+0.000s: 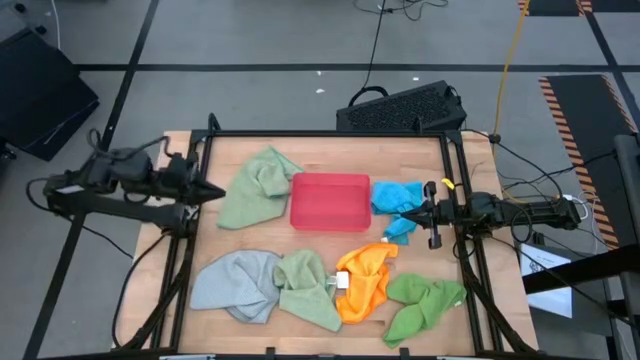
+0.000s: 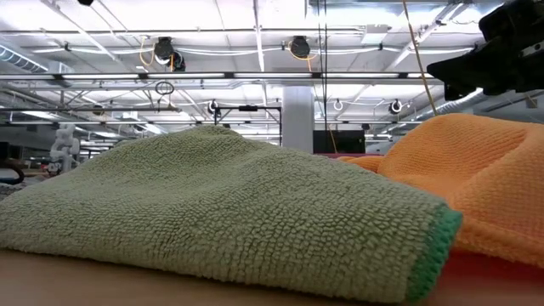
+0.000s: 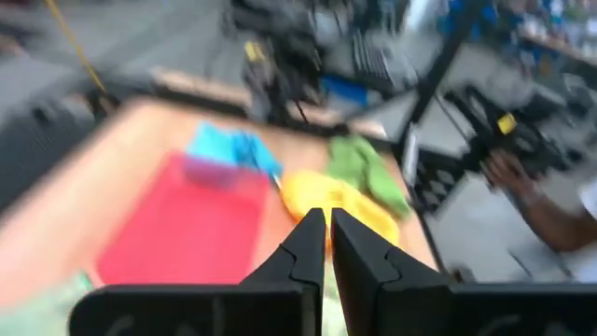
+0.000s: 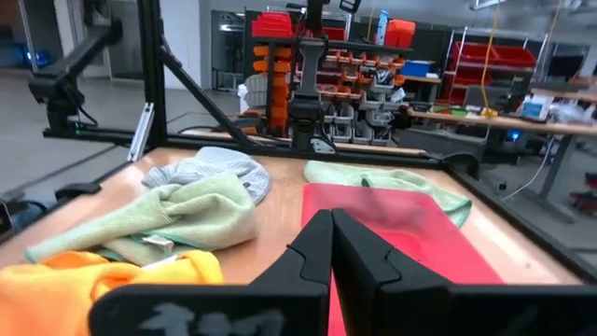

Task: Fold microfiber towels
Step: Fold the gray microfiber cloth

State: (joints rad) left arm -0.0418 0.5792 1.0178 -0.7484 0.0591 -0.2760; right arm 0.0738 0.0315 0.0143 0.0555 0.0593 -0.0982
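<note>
Right up close, nubbly sage green microfiber towel (image 2: 221,212) and plush orange towel (image 2: 476,178) lie rumpled; beyond, the rigid red rectangular tray (image 1: 330,200), crumpled bright blue cloth (image 1: 396,196). Left gripper (image 1: 217,190) and right gripper (image 1: 400,211) hover pinched together, empty.

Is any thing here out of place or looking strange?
Nothing damaged or spilled. All six microfiber towels lie crumpled around the red tray, none folded; the sage green overlaps grey-blue and orange.
</note>
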